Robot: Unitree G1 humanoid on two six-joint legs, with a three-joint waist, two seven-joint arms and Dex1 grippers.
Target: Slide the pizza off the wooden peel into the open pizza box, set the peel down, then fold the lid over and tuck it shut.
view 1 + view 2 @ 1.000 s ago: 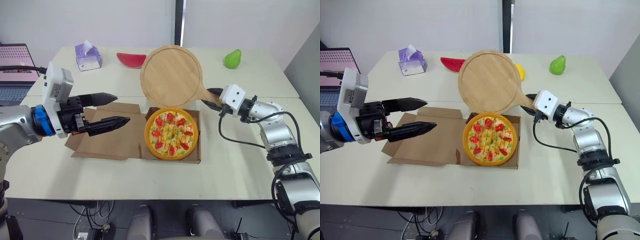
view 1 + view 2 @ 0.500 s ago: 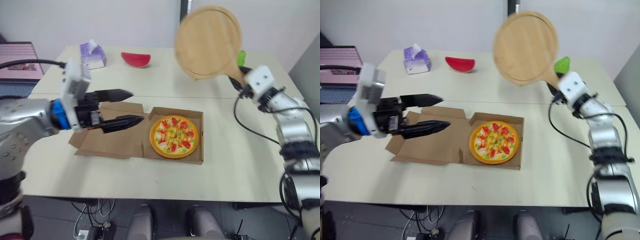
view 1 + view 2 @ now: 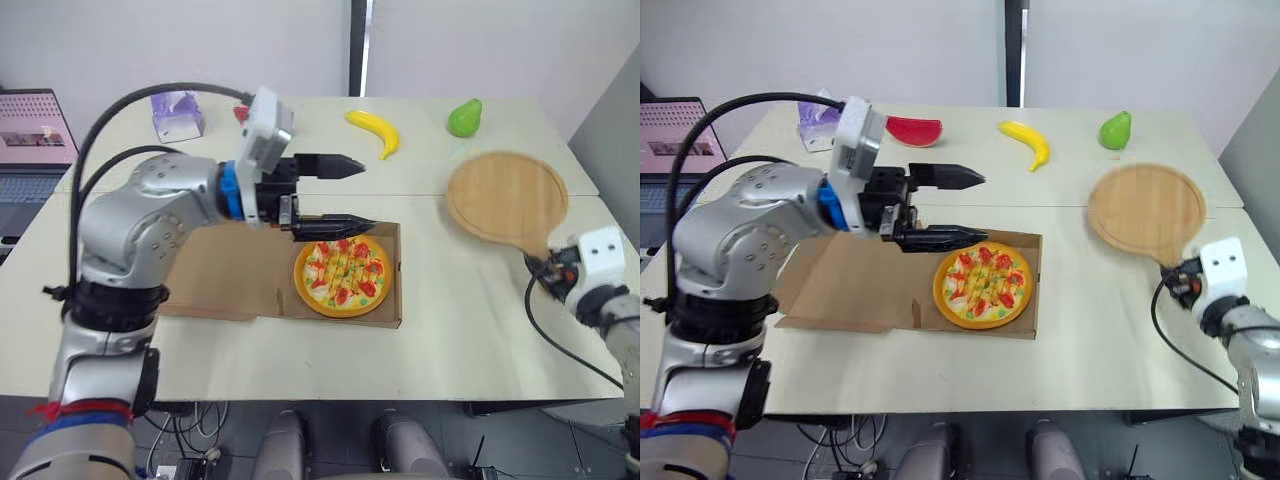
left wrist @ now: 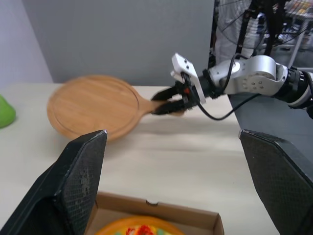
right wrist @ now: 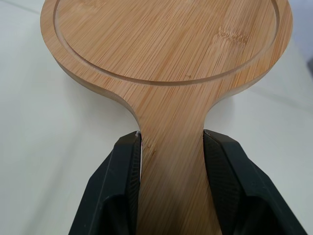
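Since half a second ago the round wooden peel [image 3: 507, 195] has swung down from up in the air to the right side of the pale table [image 3: 470, 330], and the left arm has reached in over the box.

The right pincer [image 3: 545, 270] is clamped on the peel's handle, a black finger on each edge. The board looks flat on the table or just off it; I can't tell which. Parking it out there makes sense, since it's well apart from the box and won't block the lid.

The colourful round pizza [image 3: 343, 277] is already sitting in the tray half of the brown cardboard pizza box [image 3: 395, 300], so the slide is done. The flat cardboard lid [image 3: 230, 285] lies open on the box's left side.

The left pincer [image 3: 367, 193] is spread wide with nothing in it, hovering above the back edge of the tray. My guess is it's there to steady the box or line up for the lid, but folding needs the lid's far edge, which is back under that arm.
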